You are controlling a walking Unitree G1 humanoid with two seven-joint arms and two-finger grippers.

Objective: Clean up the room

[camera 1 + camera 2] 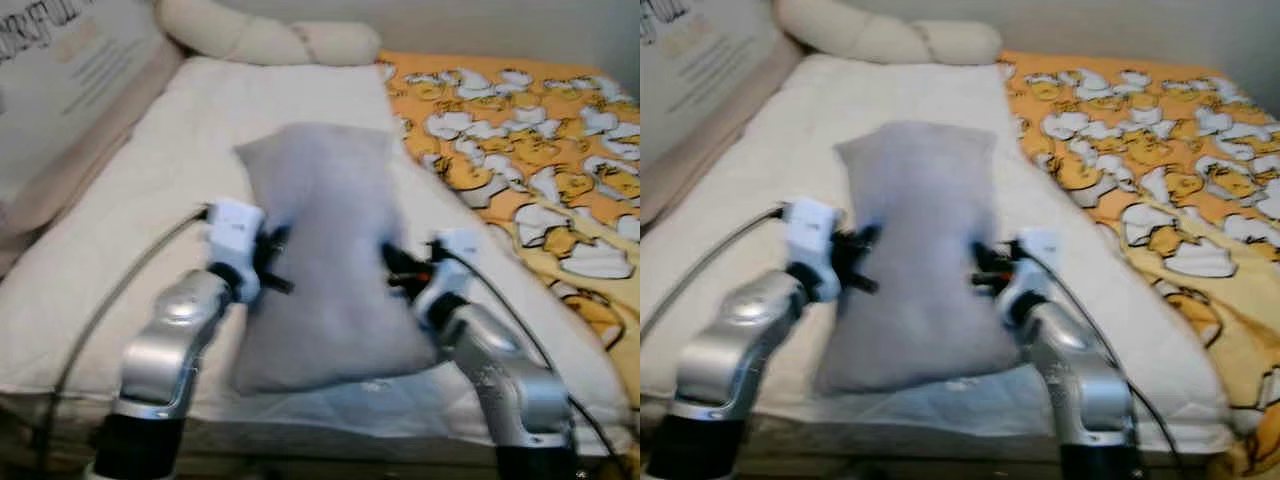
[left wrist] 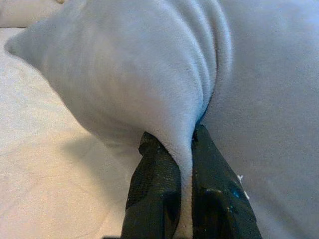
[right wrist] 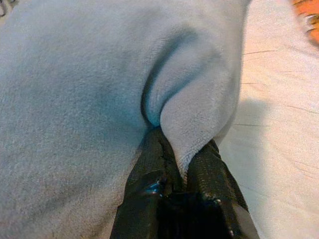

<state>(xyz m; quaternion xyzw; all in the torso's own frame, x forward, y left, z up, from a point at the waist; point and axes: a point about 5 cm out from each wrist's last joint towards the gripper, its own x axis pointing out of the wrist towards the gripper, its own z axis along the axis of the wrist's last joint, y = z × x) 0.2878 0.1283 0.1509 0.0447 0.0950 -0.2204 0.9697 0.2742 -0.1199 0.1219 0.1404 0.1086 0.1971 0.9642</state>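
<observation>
- Right then, you had the grey pillow (image 1: 325, 250) held up over the cream mattress cover (image 1: 130, 220), its near end close to the bed's front edge.
- Your left gripper (image 2: 185, 149) was clamped on a fold of fleece at the pillow's left side; the wrist view showed fabric pinched tight between both black fingers (image 2: 154, 189).
- Your right gripper (image 3: 182, 159) did the same on the right side, a ridge of grey cloth squeezed between its 2 fingers (image 3: 149, 174).
- Both silver arms reached in from the near edge, 1 on each flank, and the pillow's waist looked nipped in where they held it.
- Beside the pillow, to the right, an orange blanket (image 1: 530, 140) with a white cartoon print covered the rest of the bed.
- At the head end, a cream bolster (image 1: 265, 38) lay across the top.
</observation>
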